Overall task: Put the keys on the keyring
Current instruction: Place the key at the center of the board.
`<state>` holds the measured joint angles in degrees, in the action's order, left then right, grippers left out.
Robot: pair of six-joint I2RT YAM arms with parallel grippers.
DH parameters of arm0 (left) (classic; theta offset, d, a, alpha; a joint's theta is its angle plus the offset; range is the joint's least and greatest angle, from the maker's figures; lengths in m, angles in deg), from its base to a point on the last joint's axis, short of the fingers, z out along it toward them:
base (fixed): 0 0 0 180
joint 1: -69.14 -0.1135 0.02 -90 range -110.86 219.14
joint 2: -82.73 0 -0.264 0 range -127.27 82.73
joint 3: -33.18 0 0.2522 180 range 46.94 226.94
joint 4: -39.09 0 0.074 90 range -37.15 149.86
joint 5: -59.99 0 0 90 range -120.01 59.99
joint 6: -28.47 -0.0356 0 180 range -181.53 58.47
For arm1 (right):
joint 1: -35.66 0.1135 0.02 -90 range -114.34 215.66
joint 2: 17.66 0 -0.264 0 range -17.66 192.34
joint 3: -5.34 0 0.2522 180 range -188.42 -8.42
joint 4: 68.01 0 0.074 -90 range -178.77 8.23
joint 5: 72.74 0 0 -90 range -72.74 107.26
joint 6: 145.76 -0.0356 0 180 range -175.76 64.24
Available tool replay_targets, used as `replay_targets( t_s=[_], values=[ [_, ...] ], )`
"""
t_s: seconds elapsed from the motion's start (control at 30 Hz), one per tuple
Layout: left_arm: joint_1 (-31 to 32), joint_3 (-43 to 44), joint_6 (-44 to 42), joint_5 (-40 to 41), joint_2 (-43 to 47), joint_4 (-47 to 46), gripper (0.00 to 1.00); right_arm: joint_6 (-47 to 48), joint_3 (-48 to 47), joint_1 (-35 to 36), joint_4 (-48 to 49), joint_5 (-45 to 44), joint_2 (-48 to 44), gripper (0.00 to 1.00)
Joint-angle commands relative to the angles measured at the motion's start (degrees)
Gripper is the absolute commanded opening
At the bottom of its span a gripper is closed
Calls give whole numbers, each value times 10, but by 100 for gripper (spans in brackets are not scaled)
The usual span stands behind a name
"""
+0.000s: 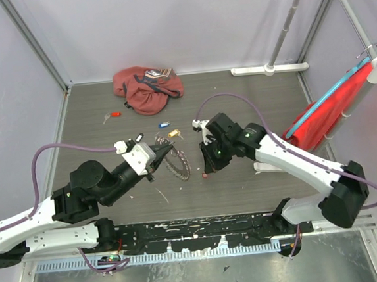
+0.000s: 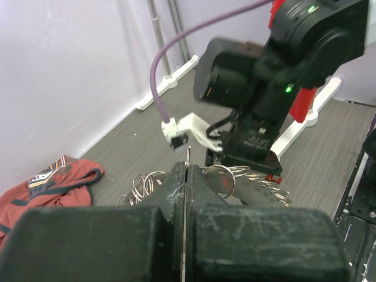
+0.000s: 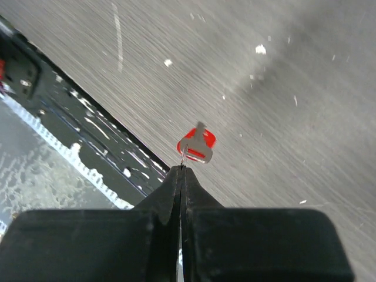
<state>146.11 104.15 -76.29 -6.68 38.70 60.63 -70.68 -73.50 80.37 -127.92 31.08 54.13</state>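
Observation:
The keyring (image 1: 177, 163), a large loop strung with many small metal rings, hangs at mid-table from my left gripper (image 1: 158, 158). In the left wrist view, that gripper (image 2: 187, 167) is shut on a thin wire of the keyring (image 2: 258, 189). My right gripper (image 1: 208, 167) points down just right of the keyring. In the right wrist view, this gripper (image 3: 181, 170) is shut on the small wire loop of a red-headed key (image 3: 198, 144), which dangles above the table. Loose keys lie further back: red (image 1: 112, 116), blue (image 1: 164, 124), yellow (image 1: 173, 138) and black (image 1: 139, 137).
A reddish-pink cloth bag (image 1: 147, 86) lies at the back of the table. A red cloth with a teal hoop (image 1: 328, 110) hangs at the right wall. A black rail (image 1: 196, 231) runs along the near edge. A white pole base (image 1: 268, 69) stands at the back right.

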Motion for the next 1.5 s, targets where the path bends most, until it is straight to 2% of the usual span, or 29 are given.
replay_targets(
  t_s=[0.0,0.2,0.37,0.6,0.93,1.23,1.3,1.4,1.47],
  values=[
    [-1,4,5,10,4,-10,0,-12,14,-12,-7,31,36,1],
    [-2,2,2,14,6,-9,0,13,40,-28,1,41,113,1],
    [-2,0,-1,17,6,-8,0,35,36,-33,10,10,185,1],
    [-2,-2,-3,21,9,-6,0,43,36,-36,52,-22,235,1],
    [-2,-2,-1,18,4,-7,0,42,44,-36,96,-41,239,15],
    [-1,-1,1,16,4,-6,0,33,68,-38,117,-73,201,31],
    [-2,-1,1,17,4,-6,0,37,75,-38,124,-64,188,36],
    [-2,-1,1,16,4,-6,0,37,84,-34,134,-67,163,50],
    [-2,-2,2,15,2,-9,0,36,84,-23,131,-81,150,56]
  ],
)
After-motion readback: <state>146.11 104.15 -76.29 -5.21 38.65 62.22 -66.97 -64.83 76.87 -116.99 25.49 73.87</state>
